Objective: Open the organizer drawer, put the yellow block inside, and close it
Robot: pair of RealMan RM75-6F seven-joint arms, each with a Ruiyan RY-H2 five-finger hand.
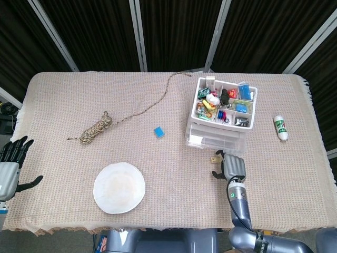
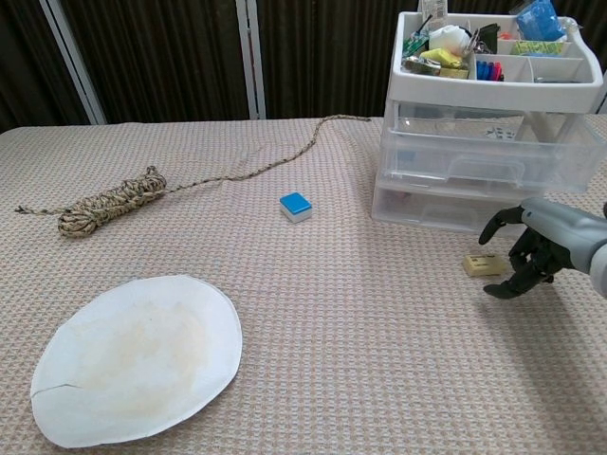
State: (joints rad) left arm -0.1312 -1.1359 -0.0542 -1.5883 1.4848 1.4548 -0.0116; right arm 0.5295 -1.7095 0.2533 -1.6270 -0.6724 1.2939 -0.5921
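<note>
While the left hand (image 1: pixel 9 168) waits with fingers spread at the near left edge of the table (image 1: pixel 52 205), holding nothing, the right hand (image 2: pixel 536 251) hangs just beside the yellow block (image 2: pixel 483 264), fingers curled apart around empty space and not gripping it. That block lies on the cloth directly in front of the organizer (image 2: pixel 488 156), one of whose drawers is pulled out. Nearest the robot on the left sits a white plate (image 2: pixel 137 355). Farther back a blue block (image 2: pixel 296 206) lies well left of the organizer, then a coiled rope (image 2: pixel 109 207) trailing its cord toward the far edge. A small white bottle (image 1: pixel 280 127) lies right of the organizer.
</note>
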